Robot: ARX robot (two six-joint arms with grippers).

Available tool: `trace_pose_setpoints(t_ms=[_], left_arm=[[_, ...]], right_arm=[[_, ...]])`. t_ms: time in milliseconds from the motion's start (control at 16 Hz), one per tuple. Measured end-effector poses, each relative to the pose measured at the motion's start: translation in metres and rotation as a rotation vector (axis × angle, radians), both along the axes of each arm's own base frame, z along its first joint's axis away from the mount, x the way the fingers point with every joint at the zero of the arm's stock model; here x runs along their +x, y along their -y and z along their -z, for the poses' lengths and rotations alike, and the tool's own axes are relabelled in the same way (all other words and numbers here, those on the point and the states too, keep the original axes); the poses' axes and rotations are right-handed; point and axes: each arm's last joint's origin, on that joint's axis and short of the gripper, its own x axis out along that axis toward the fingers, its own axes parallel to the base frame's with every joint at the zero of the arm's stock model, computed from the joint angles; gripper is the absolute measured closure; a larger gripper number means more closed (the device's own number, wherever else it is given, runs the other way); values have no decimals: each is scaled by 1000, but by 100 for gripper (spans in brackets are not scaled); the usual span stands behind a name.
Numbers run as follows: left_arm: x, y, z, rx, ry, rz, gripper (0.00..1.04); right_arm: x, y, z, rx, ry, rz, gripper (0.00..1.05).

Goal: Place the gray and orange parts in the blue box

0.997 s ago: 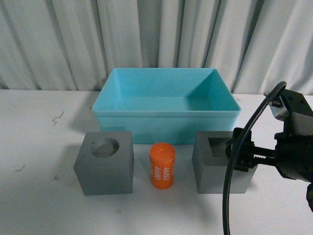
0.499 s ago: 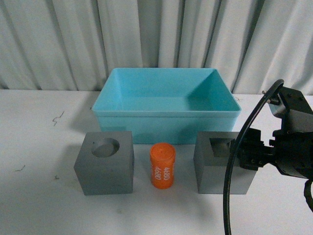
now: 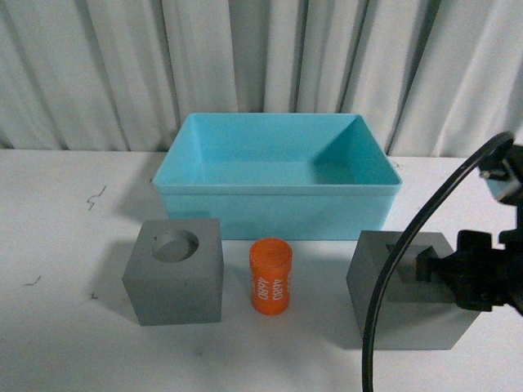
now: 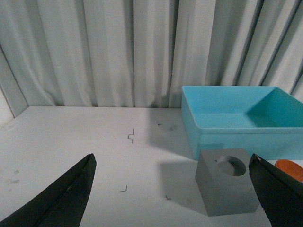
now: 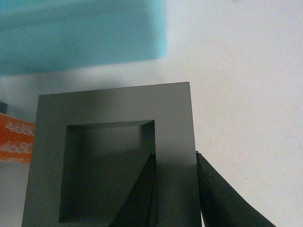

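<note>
The gray cube with the square recess [image 3: 409,304] is at the front right, and my right gripper [image 3: 433,273] is shut on its right wall. In the right wrist view one finger is inside the recess and the other outside, with the gripper [image 5: 175,156] clamping the cube's [image 5: 113,101] wall. The orange cylinder [image 3: 270,275] stands upright in the middle, its edge also showing beside the held cube [image 5: 12,142]. The gray cube with the round recess [image 3: 174,269] rests at the left. The blue box [image 3: 278,211] stands behind them. My left gripper [image 4: 170,189] is open above the table, short of the round-recess cube [image 4: 227,187].
A black cable [image 3: 391,282] arcs across the held cube in the front view. A white curtain [image 3: 261,57] hangs behind the white table [image 3: 65,245]. The table carries a few small dark marks [image 4: 131,135].
My right gripper has shifted right and nearer the camera, carrying the square-recess cube away from the orange cylinder. The other cube, the cylinder and the box have stayed put.
</note>
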Motion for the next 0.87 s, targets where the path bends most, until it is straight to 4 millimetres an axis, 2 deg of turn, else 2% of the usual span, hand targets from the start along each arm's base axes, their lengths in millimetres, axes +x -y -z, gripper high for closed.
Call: trace_pose_setpoints(t_ms=[62,125,187,312,436,499,623,685,872], left_arm=[[0,0,0,0,0,0,7],[0,0,0,0,0,0,7],[0,0,0,0,0,0,7],[0,0,0,0,0,0,7],[0,0,0,0,0,0,7],[0,0,0,0,0,0,7],[0,0,0,0,0,0,7],[0,0,0,0,0,0,7],[0,0,0,0,0,0,7]], right_arm=[[-2,13,-72,2,207,10,86],[22,41,-127,-63,353,52,86],[49,54,-131,-72,343,46,86],[83,52,-130,-73,335,2,86],[115,38,-139,-64,366,-45,86],[132,24,-141,-55,383,-79,86],[156,4,-129,-38,373,-114,86],[167,-5,-117,-30,353,-127,86],[188,-14,-89,-12,306,-112,86]])
